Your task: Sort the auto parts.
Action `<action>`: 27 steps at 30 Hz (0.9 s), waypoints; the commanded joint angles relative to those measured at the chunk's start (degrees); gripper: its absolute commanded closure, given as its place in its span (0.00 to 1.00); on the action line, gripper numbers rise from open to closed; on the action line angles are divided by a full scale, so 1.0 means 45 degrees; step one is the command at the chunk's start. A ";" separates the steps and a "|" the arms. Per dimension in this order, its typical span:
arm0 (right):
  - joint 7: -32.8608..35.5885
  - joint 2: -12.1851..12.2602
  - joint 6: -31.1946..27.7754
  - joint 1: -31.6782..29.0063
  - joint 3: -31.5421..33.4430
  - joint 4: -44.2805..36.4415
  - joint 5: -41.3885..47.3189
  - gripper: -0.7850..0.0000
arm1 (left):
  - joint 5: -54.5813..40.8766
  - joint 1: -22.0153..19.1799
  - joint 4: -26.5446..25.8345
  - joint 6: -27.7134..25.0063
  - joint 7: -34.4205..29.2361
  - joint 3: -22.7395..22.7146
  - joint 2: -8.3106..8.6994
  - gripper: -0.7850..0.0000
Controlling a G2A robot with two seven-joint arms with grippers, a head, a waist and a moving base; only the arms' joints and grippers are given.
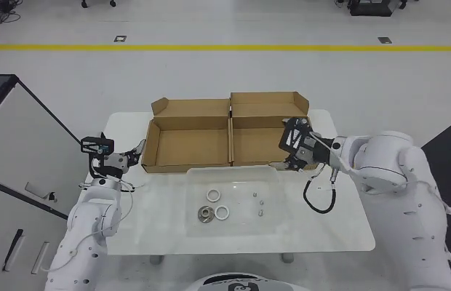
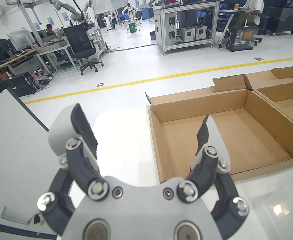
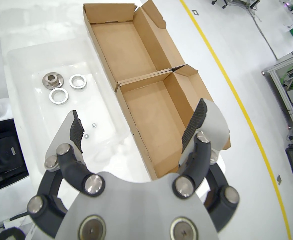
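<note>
At the table's left edge, the left gripper (image 1: 136,154) is listed: fingers spread, nothing held, just beside the left cardboard box (image 1: 188,145). In the clear tray (image 1: 233,173), nearer the robot than both boxes, a metal flange (image 1: 205,214), far ring (image 1: 212,195) and near ring (image 1: 222,212) are grouped, with small nuts (image 3: 94,125) apart to their right. The right cardboard box (image 1: 258,145) is adjoined. The right gripper (image 1: 291,149) is spread and empty over that box's outer end. The nuts are judged nearer it. All parts are round, without a long axis. No legible writing is noted.
</note>
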 commanded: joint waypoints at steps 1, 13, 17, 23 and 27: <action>0.0173 0.0153 0.0203 0.0399 -0.0583 0.0169 0.0197 0.00 | 0.0000 0.0000 0.0000 0.0000 0.0000 0.0000 0.0000 0.00; 0.1102 0.1427 0.1130 0.4018 -0.4839 0.1132 0.2134 0.00 | 0.0000 0.0000 0.0000 0.0000 0.0000 0.0000 0.0000 0.00; 0.1138 0.1814 0.1167 0.5167 -0.6519 0.1643 0.2464 0.00 | 0.0000 0.0000 0.0000 0.0000 0.0000 0.0000 0.0000 0.00; 0.0688 0.2243 0.0718 0.6363 -0.8596 0.2222 0.1965 0.00 | 0.0000 0.0000 0.0000 0.0000 0.0000 0.0000 0.0000 0.00; 0.0512 0.2396 0.0543 0.6892 -0.9503 0.2334 0.1901 0.00 | 0.0000 0.0000 0.0000 0.0000 0.0000 0.0000 0.0000 0.00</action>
